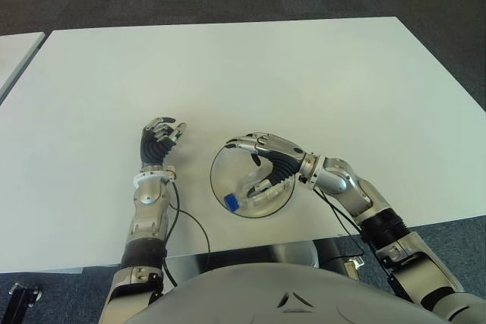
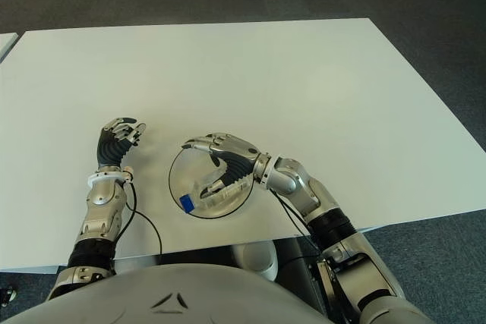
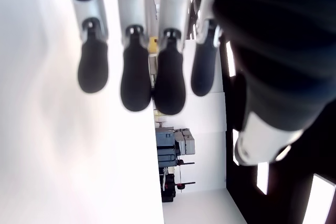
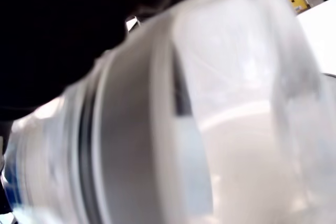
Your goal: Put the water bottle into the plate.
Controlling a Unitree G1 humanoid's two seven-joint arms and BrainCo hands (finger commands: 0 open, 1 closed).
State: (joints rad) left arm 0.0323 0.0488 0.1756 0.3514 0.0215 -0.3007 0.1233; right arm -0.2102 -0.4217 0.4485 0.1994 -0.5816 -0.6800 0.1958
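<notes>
The water bottle [image 1: 250, 193], clear with a blue cap [image 1: 231, 202], lies on its side inside the clear glass plate [image 1: 213, 168] near the table's front edge. My right hand [image 1: 254, 158] hovers over the plate. Its fingers [image 1: 241, 142] stretch out above the far rim, away from the bottle, and its thumb reaches down to the bottle's body. The bottle [image 4: 199, 119] fills the right wrist view, close against the palm. My left hand [image 1: 161, 138] shows just left of the plate with loosely bent fingers [image 3: 136, 77] and nothing in it.
The white table [image 1: 266, 73] stretches far behind the plate. A second white table [image 1: 15, 47] shows at the far left. Dark carpet lies beyond. Cables [image 1: 194, 225] run from my wrists over the front edge.
</notes>
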